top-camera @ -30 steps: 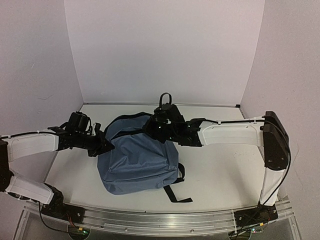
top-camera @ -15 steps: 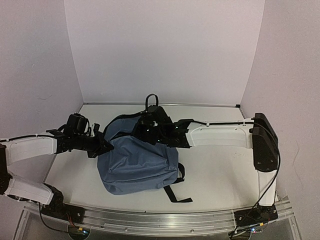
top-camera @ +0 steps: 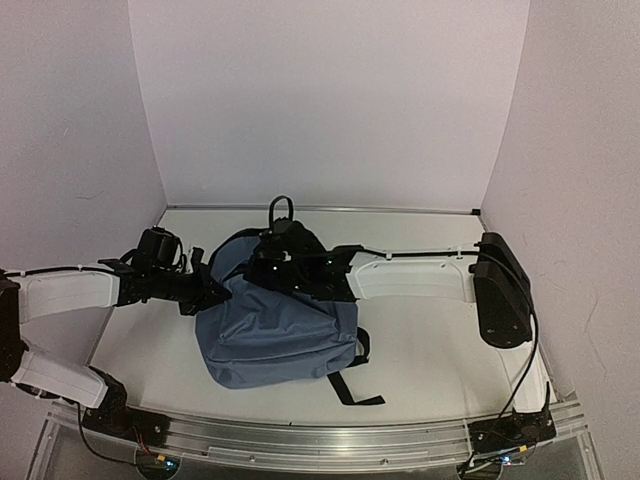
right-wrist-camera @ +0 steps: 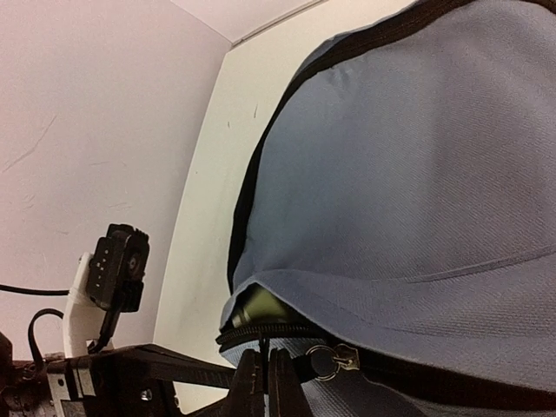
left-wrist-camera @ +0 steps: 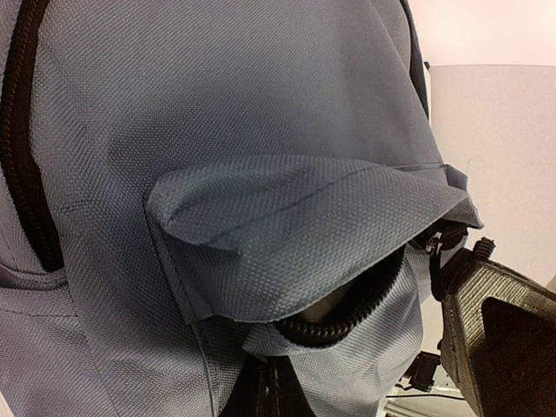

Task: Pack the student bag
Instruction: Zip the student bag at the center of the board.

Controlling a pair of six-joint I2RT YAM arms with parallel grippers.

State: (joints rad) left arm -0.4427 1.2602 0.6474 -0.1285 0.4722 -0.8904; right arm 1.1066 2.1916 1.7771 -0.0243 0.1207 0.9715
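**White table, bag mid-zip: right arm drew left**

Top view: pale walls closed round the white table [top-camera: 430, 340]. The bag [top-camera: 280, 335] lay on it left of centre, with its straps toward the near edge. Over the last second the right gripper [top-camera: 265, 265] had slid steadily left along the bag's far top, and its arm had folded after it. The left gripper [top-camera: 207, 290] had stayed against the bag's left edge, and the bag had barely shifted.

Left wrist: slate fabric filled the frame. A flap was folded over a run of zip teeth [left-wrist-camera: 334, 328] that gaped open. Both fingers [left-wrist-camera: 495, 339] showed pressed together at the bottom, but whether the left jaws clamped cloth could not be told.

Right wrist: the fingers [right-wrist-camera: 248, 393] were pressed together on a thin black pull [right-wrist-camera: 263, 347], with the slider [right-wrist-camera: 334, 358] just beside them on the right. Left of them the bag's mouth stood open on something pale yellow-green inside.

The leftward travel read as the zip being drawn shut. Packing looked close to its end, with a short stretch of zip left to close.
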